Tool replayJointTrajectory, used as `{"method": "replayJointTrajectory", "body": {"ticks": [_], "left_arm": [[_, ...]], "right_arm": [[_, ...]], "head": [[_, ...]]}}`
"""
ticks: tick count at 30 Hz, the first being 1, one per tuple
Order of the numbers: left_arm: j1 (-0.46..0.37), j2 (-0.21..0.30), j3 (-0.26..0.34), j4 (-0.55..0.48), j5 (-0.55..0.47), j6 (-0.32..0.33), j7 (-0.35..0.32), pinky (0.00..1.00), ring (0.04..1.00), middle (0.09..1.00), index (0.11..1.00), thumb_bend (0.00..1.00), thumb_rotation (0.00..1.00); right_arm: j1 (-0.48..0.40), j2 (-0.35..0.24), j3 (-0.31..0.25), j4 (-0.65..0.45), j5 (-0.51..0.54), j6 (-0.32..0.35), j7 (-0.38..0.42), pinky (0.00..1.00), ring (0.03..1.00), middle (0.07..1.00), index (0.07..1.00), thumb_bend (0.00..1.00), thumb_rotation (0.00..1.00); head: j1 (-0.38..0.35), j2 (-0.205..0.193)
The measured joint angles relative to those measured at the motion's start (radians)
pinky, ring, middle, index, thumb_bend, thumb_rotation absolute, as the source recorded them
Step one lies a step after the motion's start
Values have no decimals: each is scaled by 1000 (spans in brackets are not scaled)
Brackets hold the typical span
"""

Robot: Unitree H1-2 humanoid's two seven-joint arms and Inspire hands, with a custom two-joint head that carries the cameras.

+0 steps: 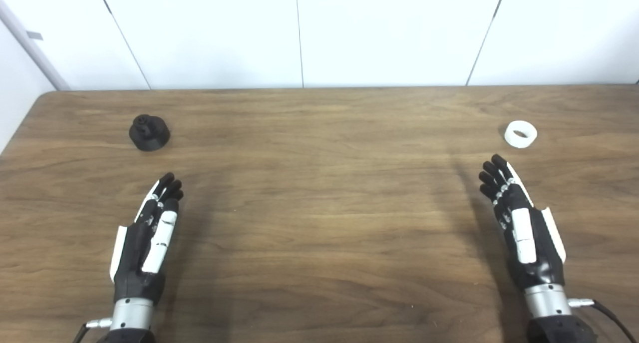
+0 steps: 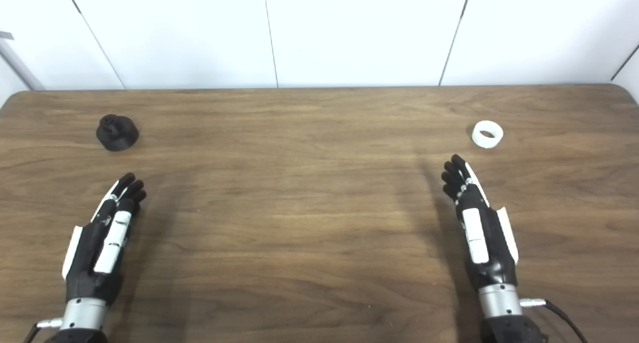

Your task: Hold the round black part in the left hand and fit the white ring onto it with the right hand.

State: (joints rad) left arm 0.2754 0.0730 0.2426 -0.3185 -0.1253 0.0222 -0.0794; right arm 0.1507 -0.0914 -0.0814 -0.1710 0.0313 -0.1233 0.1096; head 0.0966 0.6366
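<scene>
The round black part (image 1: 149, 132) stands on the wooden table (image 1: 319, 208) at the far left, with a small knob on top. The white ring (image 1: 520, 134) lies flat at the far right. My left hand (image 1: 150, 235) hovers over the near left of the table, open and holding nothing, its fingertips a short way in front of the black part. My right hand (image 1: 521, 225) is open and holds nothing too, with its fingertips just short of the ring and slightly to its left.
A white panelled wall (image 1: 299, 33) runs along the table's far edge. The table's rounded left corner (image 1: 40, 101) shows at the back. A cable (image 1: 606, 315) leaves my right wrist.
</scene>
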Motion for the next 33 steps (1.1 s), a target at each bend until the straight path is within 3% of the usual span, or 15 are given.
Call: {"method": "replayJointTrajectory", "body": {"ticks": [15,21,28,33], "left_arm": [[0,0,2,0,0,0,0,978,914,912,923,482,664],[0,0,2,0,-3,0,0,978,922,914,925,471,658],[0,-4,-7,5,3,-4,2,975,916,906,918,489,642],[0,-10,-26,26,32,-36,22,955,912,900,909,463,646]], "right_arm": [[0,0,0,0,1,0,0,917,921,931,938,533,978],[0,0,0,1,1,0,0,907,917,930,934,547,984],[-1,-2,-6,7,19,-5,2,922,924,936,942,555,994],[-12,-20,-7,32,45,-53,13,966,944,951,959,569,1000]], "head": [[0,0],[38,-14],[130,-49],[225,-93]]}}
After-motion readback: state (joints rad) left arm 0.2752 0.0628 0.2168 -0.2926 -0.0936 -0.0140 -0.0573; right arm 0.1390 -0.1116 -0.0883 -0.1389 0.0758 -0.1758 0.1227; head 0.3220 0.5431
